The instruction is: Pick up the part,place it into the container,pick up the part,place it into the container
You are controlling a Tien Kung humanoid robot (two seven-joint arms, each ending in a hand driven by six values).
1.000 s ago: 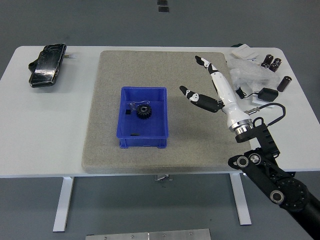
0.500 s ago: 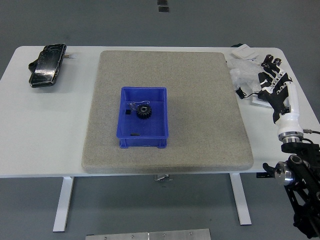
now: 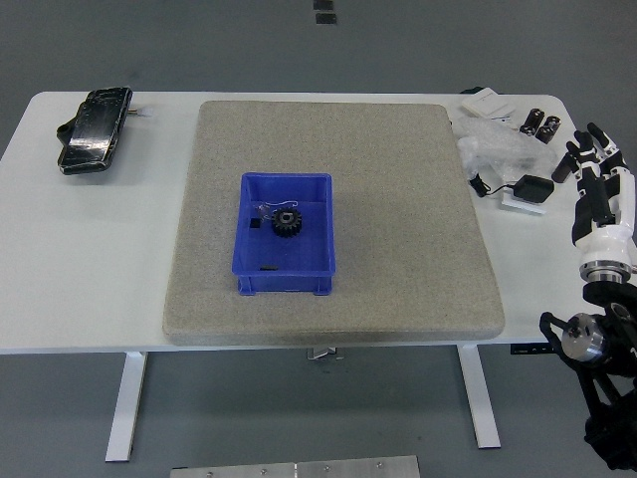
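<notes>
Robot hand [image 3: 600,189] on the right arm hangs at the right edge of the view, just past the right end of the white tabletop [image 3: 90,259]. Its white and black fingers [image 3: 587,159] point up and away, loosely straightened, and hold nothing. Below the wrist, the black arm joints drop toward the lower right corner. The left arm does not show.

Just left of the robot hand, on the far right corner of the tabletop, lies a cluster of loose items: a black adapter with a cable [image 3: 530,186], crumpled clear plastic wrap [image 3: 493,149], a white card [image 3: 487,103] and small dark cylinders [image 3: 540,124].

A large grey felt mat [image 3: 398,199] covers the middle of the tabletop. On it, left of centre and well apart from the robot hand, sits a blue plastic container [image 3: 285,235], rectangular and open at the top. Inside the container, toward its far side, lies a black gear [image 3: 288,223], with a small clear piece [image 3: 265,210] just to the left of it; what that piece is cannot be told. A small dark bit rests near the container's front wall.

At the far left corner of the tabletop, well away from the mat, lies a black handheld device [image 3: 94,129]
</notes>
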